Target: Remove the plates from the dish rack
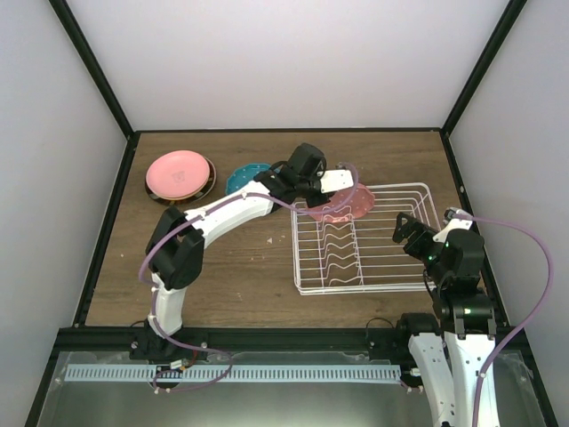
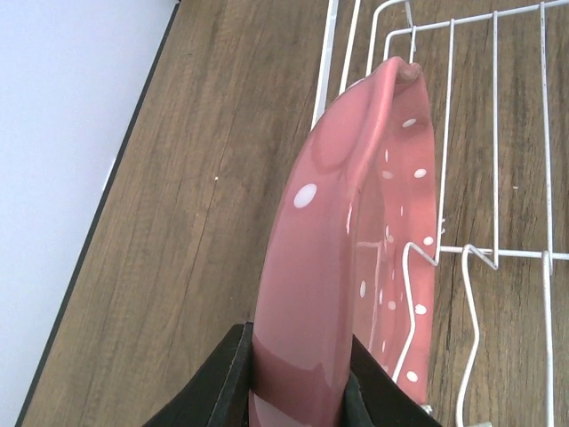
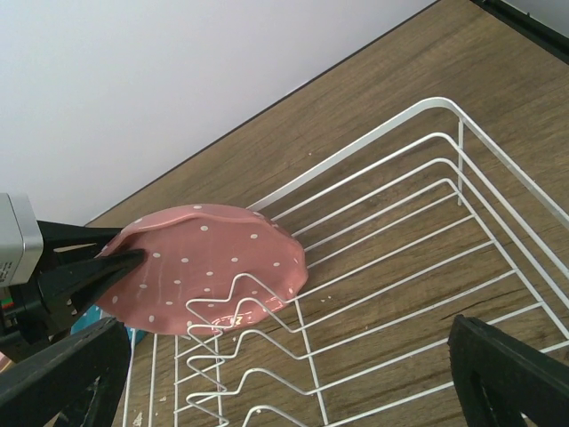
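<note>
While the left gripper [image 2: 298, 391] clamps the rim of the pink white-dotted plate [image 2: 329, 267], tilted over the dish rack's [image 1: 418, 189] far-left corner, it looks stiff, glossy, breakable (probably slippery); the right gripper [image 3: 284, 378] waits, fingers apart.

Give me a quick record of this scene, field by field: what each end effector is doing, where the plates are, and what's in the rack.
Left end effector: shut on the rim of the pink dotted plate
Held plate: tilted over the dish rack at its far-left corner; contact with the wires unclear
Right end effector: open, holding nothing, above the rack's right side
Rack contents: no other plate visible
On the table: pink plate stacked on dark-rimmed plate, far left; teal plate beside them, partly hidden by the left arm
</note>
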`<action>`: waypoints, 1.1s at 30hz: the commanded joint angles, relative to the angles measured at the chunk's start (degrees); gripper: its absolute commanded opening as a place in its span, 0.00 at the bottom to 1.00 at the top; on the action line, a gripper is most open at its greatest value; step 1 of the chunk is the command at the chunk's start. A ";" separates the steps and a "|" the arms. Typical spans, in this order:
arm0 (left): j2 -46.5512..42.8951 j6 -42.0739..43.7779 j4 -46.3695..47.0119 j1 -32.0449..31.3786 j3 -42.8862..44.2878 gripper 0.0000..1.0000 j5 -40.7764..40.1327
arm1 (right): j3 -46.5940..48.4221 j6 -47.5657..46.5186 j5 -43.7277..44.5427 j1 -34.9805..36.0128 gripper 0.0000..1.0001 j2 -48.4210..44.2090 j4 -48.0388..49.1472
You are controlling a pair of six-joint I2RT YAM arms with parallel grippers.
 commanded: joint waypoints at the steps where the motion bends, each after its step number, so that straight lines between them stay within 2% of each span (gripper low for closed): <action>1: -5.18 0.57 5.49 -1.12 0.75 0.04 -1.62 | 1.83 -0.90 0.38 0.61 1.00 -0.68 -0.65; 15: -10.97 3.72 14.56 -2.07 -1.89 0.04 -4.16 | 1.42 -0.95 -0.23 0.59 1.00 -0.64 -0.30; 25: -18.80 -5.20 26.09 -1.22 -5.17 0.04 -8.92 | 0.86 -0.82 -0.31 0.61 1.00 -0.68 -0.06; 29: -22.78 -8.16 33.35 0.04 -8.63 0.04 -14.72 | 0.77 -0.75 -0.36 0.58 1.00 -0.59 -0.04; 31: -24.07 -14.51 35.56 3.01 -9.11 0.04 -18.07 | 0.75 -0.81 -0.41 0.58 1.00 -0.68 -0.04; 33: -24.34 -22.85 33.71 7.66 -7.61 0.04 -21.28 | 0.75 -0.82 -0.44 0.56 1.00 -0.74 -0.04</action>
